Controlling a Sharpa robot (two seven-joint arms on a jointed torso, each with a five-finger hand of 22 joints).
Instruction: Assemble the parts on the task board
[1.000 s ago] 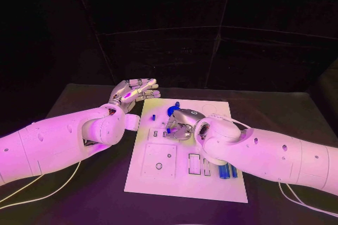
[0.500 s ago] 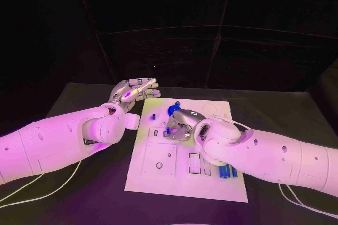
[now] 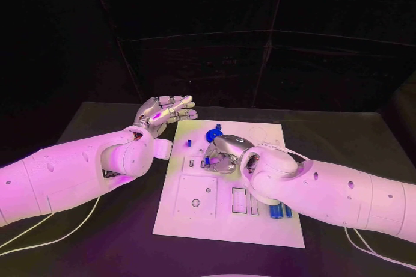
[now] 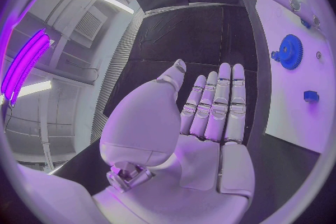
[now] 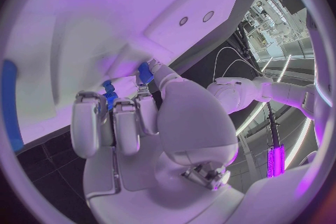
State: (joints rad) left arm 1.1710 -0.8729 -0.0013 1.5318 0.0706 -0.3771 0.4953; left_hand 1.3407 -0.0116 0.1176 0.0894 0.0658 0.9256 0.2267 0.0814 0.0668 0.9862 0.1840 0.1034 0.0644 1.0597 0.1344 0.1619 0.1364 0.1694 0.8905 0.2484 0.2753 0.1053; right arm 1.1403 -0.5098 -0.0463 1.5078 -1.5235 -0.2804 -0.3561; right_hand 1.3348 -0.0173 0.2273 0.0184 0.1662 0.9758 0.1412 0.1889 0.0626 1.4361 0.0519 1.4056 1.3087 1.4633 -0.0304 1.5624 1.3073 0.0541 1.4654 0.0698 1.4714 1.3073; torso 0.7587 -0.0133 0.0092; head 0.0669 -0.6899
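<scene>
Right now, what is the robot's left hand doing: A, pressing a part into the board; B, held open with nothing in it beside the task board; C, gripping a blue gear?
B: the left hand is flat and empty, off the task board's far left corner.

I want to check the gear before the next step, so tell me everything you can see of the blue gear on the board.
The blue gear is a round toothed wheel with a central hub, plastic by its look, lying flat on the white task board near its far end. In the head view it sits just beyond the right hand. Nothing visibly touches it but the board and a small blue part at its far edge.
</scene>
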